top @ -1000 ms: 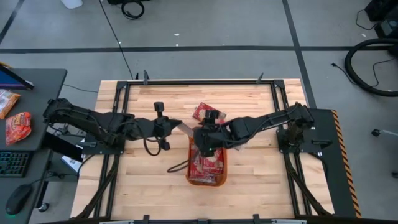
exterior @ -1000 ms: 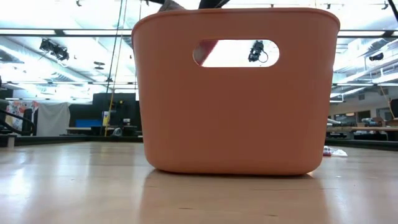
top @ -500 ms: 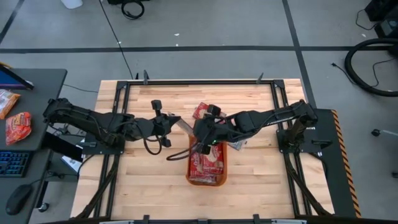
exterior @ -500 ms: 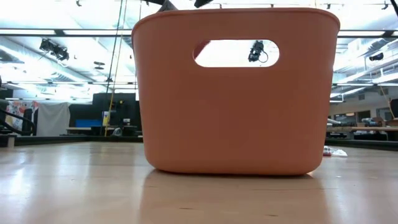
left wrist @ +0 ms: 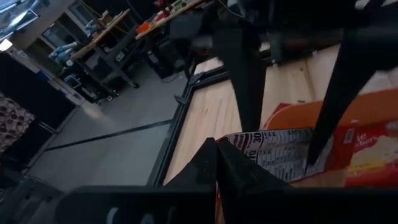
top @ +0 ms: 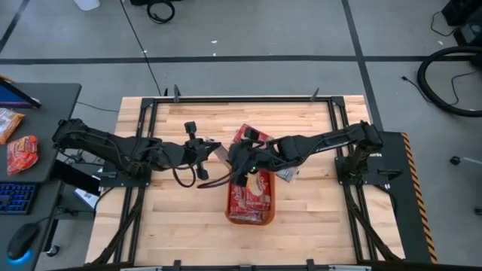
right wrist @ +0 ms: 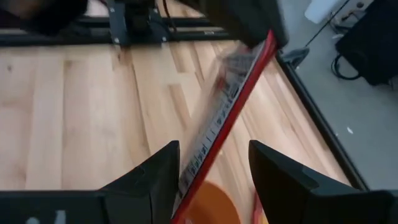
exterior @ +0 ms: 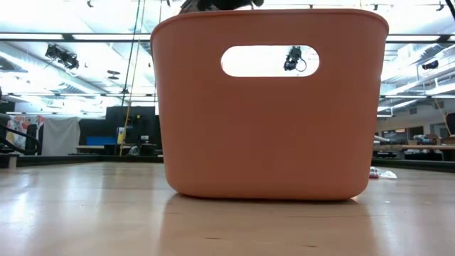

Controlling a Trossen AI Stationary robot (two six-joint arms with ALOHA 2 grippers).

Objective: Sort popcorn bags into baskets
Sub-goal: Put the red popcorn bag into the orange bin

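Note:
The orange basket stands near the table's middle, with several red popcorn bags lying flat inside. My left gripper is shut on one bag, held over the basket's far left corner. My right gripper is open, with a finger on either side of that bag; I cannot tell whether they touch it. Another bag lies on the table beyond the basket, and one more lies to its right. My left gripper pinches the bag by one edge between its two fingers, coming level from the table's left. The bag is lifted clear and stands on edge, its printed silver back showing, stretching from the fingers toward the right arm.
Black frame rails run along the table's sides. A dark cable loops from my right gripper to the left of the basket. A side desk on the left holds two more snack bags and a keyboard. Bare wood lies near the basket.
My right gripper has moved from over the basket toward the table's left and a little toward the far edge, coming up around the bag held by my left gripper. A red shape seen through the basket's handle hole in the low view has gone.

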